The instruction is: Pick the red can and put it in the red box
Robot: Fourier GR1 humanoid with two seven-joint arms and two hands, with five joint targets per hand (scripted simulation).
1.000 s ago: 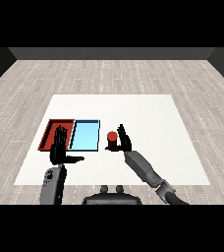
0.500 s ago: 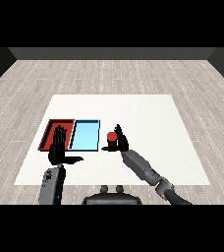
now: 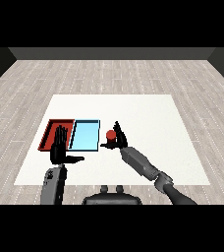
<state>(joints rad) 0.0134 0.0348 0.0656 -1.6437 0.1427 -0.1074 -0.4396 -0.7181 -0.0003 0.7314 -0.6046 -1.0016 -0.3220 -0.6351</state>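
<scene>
Two trays on white table [image 3: 148, 108] — grey plank floor [image 3: 109, 78] around.

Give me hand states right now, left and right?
Left hand: open, fingers straight, holding nothing, over the red tray's near edge.
Right hand: open beside the red can, fingers not curled round it.

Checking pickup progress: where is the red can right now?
The red can stands on the table just right of the light blue tray, at the right hand.
</scene>
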